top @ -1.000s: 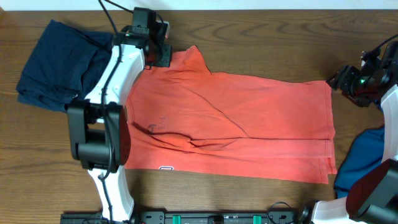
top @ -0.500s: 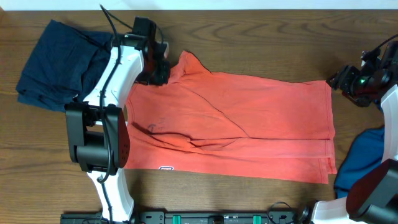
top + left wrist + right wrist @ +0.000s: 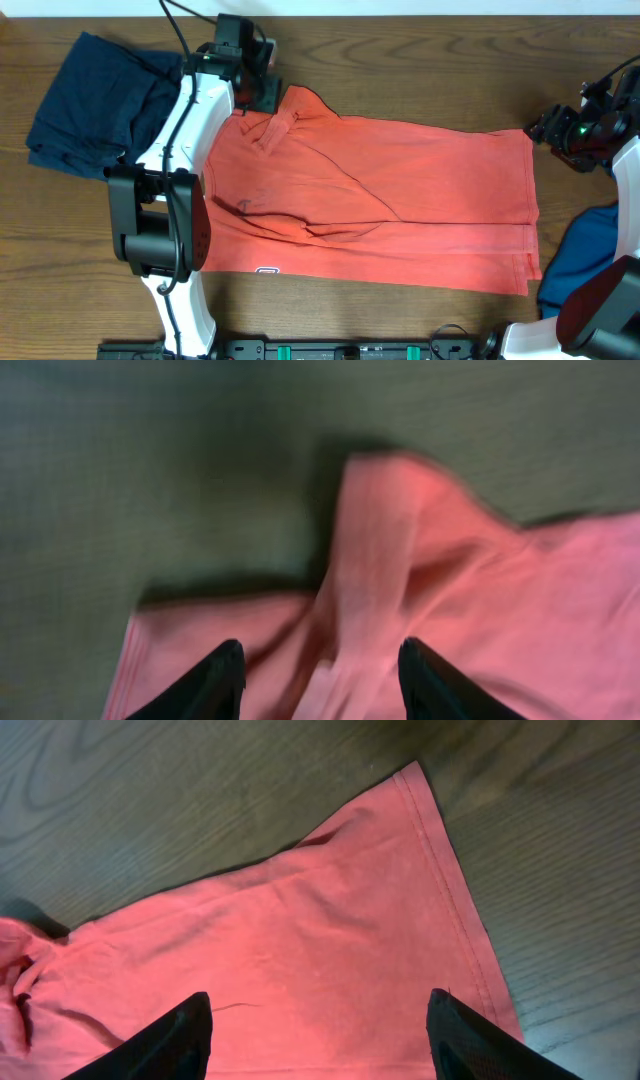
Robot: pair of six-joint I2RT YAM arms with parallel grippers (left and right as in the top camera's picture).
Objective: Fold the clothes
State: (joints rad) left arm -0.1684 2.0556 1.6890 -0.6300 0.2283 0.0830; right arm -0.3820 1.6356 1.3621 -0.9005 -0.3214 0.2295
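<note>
A red T-shirt point(image 3: 400, 190) lies spread flat across the middle of the wooden table. Its upper-left sleeve point(image 3: 275, 128) is folded inward onto the body. My left gripper point(image 3: 258, 92) hovers just above that corner. In the left wrist view its jaws point(image 3: 322, 665) are open, with the blurred sleeve point(image 3: 375, 560) below them. My right gripper point(image 3: 545, 126) is at the shirt's upper-right corner. In the right wrist view its jaws point(image 3: 320, 1010) are open and empty over the red cloth point(image 3: 300, 950), near the hem corner.
A crumpled dark navy garment point(image 3: 90, 100) lies at the far left. A blue garment point(image 3: 590, 265) lies at the right edge, below the right arm. The left arm reaches over the shirt's left edge.
The left gripper pulled the raised sleeve down and left, let it go folded on the shirt, and moved back up. The right arm has not moved.
</note>
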